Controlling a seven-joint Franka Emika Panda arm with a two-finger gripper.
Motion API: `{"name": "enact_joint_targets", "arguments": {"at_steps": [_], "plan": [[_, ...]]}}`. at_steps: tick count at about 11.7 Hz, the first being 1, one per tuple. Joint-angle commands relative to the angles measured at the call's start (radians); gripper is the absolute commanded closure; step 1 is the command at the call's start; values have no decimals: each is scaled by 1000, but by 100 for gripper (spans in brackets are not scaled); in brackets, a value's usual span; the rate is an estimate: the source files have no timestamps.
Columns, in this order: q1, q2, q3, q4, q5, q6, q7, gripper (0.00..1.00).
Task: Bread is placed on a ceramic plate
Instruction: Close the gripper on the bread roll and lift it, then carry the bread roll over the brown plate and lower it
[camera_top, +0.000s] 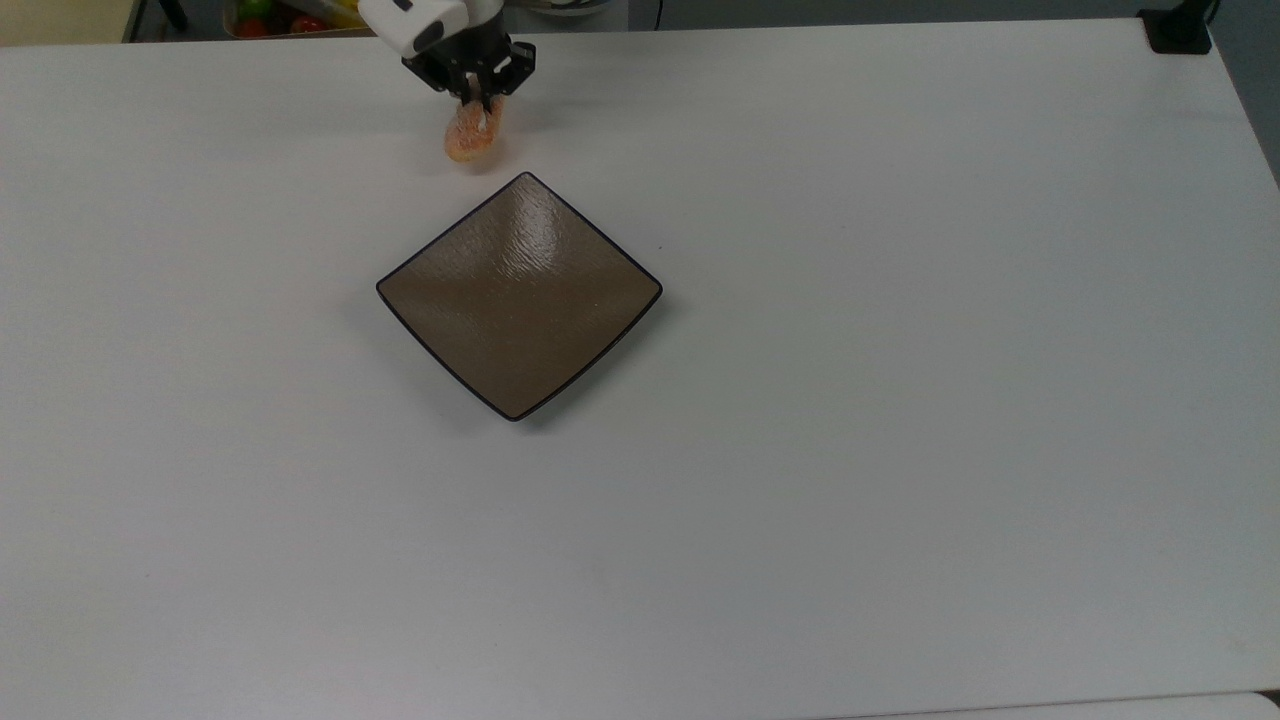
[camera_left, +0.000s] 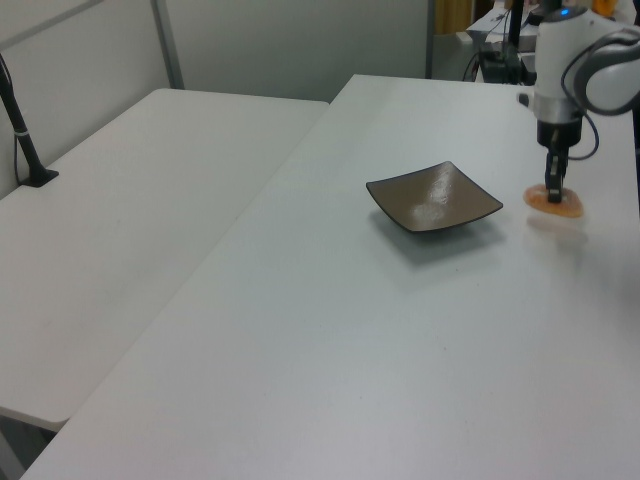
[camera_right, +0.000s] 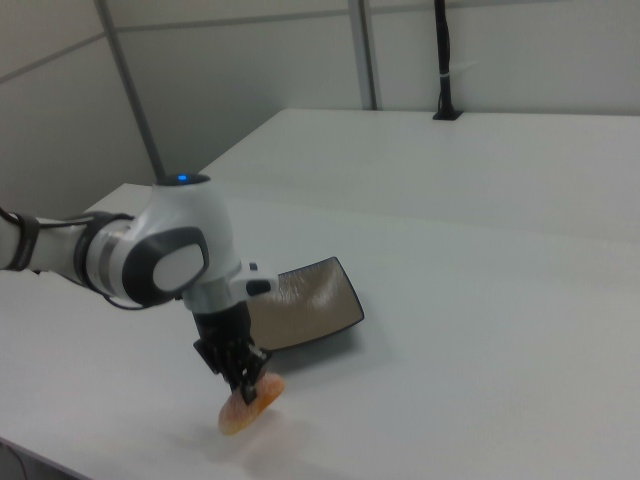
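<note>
The bread (camera_top: 466, 138) is a small orange-tan speckled loaf, held just above the white table beyond the plate's far corner in the top view. My gripper (camera_top: 481, 103) is shut on the bread from above. The left view has the bread (camera_left: 556, 203) lifted slightly over its shadow, to the right of the plate, under my gripper (camera_left: 555, 193). The right view's bread (camera_right: 249, 407) hangs from my gripper (camera_right: 249, 386) in front of the plate. The ceramic plate (camera_top: 519, 295) is a glossy brown square dish with a dark rim and nothing on it, also seen as plate (camera_left: 433, 197) and plate (camera_right: 305, 302).
A bin of colourful toy food (camera_top: 300, 14) sits past the table's far edge in the top view. A black clamp base (camera_top: 1178, 30) stands at the far right corner. A second white table (camera_left: 120, 220) adjoins on the left view's left.
</note>
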Motion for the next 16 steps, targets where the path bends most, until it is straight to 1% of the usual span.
{"name": "enact_joint_targets", "arguments": {"at_steps": [1,3,5,7,9,12,13,14,15,16], "plan": [[11,-30,-12,111,81,-60,-23,90],[14,-21,-12,197,161,-57,-18,90],[14,21,-12,280,230,-48,-20,88],[22,109,-9,381,259,-43,-13,88],[23,213,3,455,275,-31,-9,87],[23,333,49,463,266,102,46,85],[22,370,63,468,255,124,68,77],[23,393,69,472,246,141,77,40],[23,400,69,474,220,141,94,0],[23,404,69,475,207,141,108,0]]}}
